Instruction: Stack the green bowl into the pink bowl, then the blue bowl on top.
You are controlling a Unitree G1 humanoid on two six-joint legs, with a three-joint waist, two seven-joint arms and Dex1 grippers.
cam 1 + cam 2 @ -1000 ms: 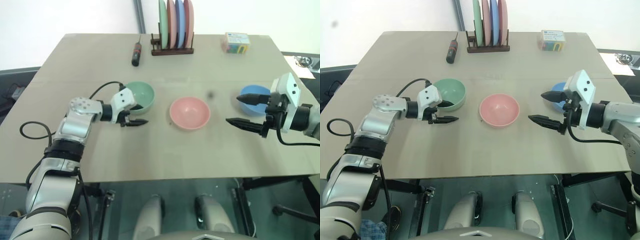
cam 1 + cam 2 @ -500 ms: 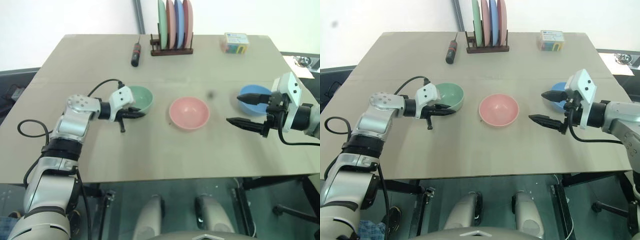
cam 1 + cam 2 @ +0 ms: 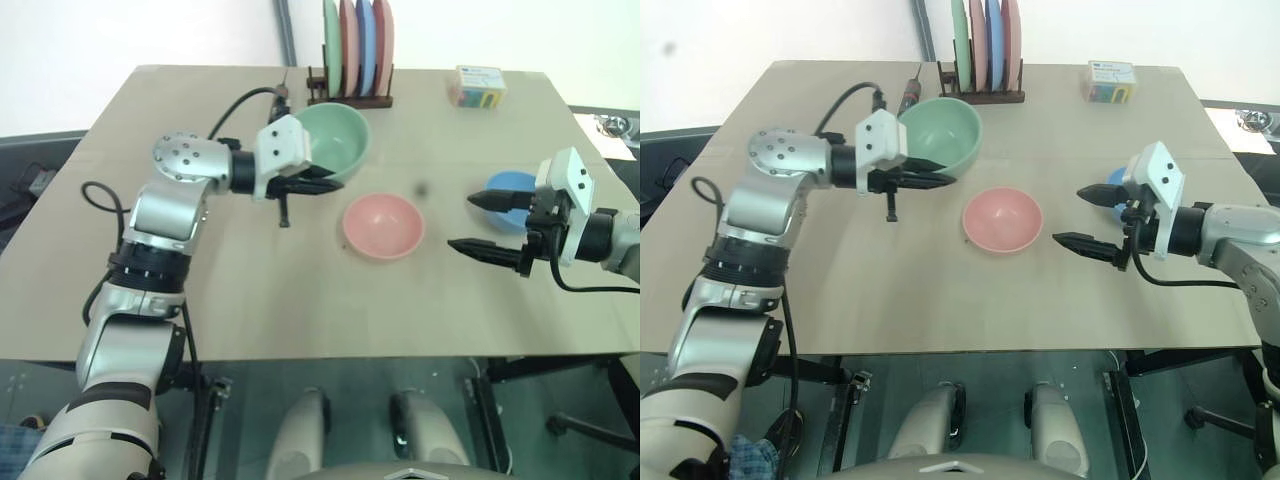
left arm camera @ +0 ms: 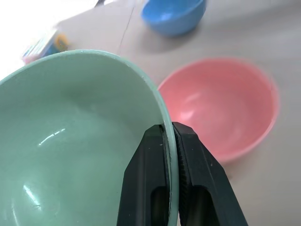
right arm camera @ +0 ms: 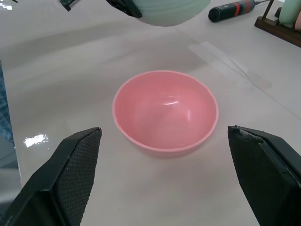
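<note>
green bowl (image 3: 333,140): pinched by its rim in my left claw (image 3: 318,186), lifted, not yet in pink bowl (image 3: 381,225).
blue bowl (image 3: 512,198): on table, unstacked.
right claw (image 3: 488,224): spread, empty.

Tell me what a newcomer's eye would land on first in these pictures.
First, the green bowl, lifted off the table and tilted, its rim pinched by the left end effector. Next, the pink bowl sitting empty at the table's middle, with the open right end effector at the table's right side, in front of the blue bowl. At the far edge stands a rack of coloured plates.
</note>
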